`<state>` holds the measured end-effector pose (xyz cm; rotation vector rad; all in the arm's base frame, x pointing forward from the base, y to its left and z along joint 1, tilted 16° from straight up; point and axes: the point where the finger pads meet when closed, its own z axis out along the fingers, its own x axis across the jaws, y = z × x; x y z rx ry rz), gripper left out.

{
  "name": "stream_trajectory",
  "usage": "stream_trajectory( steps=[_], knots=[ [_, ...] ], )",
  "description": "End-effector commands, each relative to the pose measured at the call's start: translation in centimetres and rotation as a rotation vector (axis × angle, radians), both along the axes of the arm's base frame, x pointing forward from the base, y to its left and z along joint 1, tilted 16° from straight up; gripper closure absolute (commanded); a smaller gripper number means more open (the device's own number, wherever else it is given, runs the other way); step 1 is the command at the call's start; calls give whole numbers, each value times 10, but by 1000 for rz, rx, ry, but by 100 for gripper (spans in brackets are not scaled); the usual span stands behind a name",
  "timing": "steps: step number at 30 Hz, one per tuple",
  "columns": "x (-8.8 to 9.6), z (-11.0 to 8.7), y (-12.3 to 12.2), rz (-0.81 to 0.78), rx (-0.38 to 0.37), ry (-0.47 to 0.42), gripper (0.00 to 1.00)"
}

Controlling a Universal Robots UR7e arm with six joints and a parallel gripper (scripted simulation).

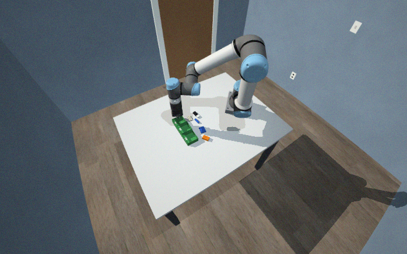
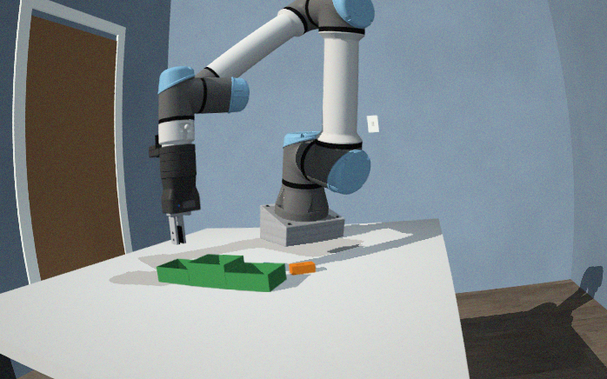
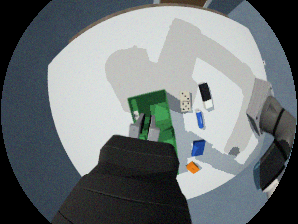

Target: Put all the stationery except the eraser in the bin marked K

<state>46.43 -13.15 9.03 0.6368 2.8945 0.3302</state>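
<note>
The letters marking the three joined green open-topped bins [image 1: 185,129] are too small to read. In the exterior view their walls hide every small item except the orange block [image 2: 302,268]. The black two-finger gripper [image 2: 176,234] shows nothing legible between its narrow fingers.

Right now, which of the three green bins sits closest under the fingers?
The end bin farthest from the orange block. The gripper hangs over that end of the row; the middle bin and the bin beside the orange block lie farther along.
</note>
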Motion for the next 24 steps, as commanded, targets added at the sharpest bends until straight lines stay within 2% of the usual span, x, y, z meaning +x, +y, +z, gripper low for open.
stream_trajectory(
  steps=[1, 7, 9, 10, 24],
  knots=[
    [0, 0, -1, 151, -31, -31, 69],
    [0, 0, -1, 328, -72, -63, 69],
    [0, 0, -1, 328, -72, -63, 69],
    [0, 0, -1, 411, -91, -79, 69],
    [0, 0, -1, 810, -183, -149, 69]
  ],
)
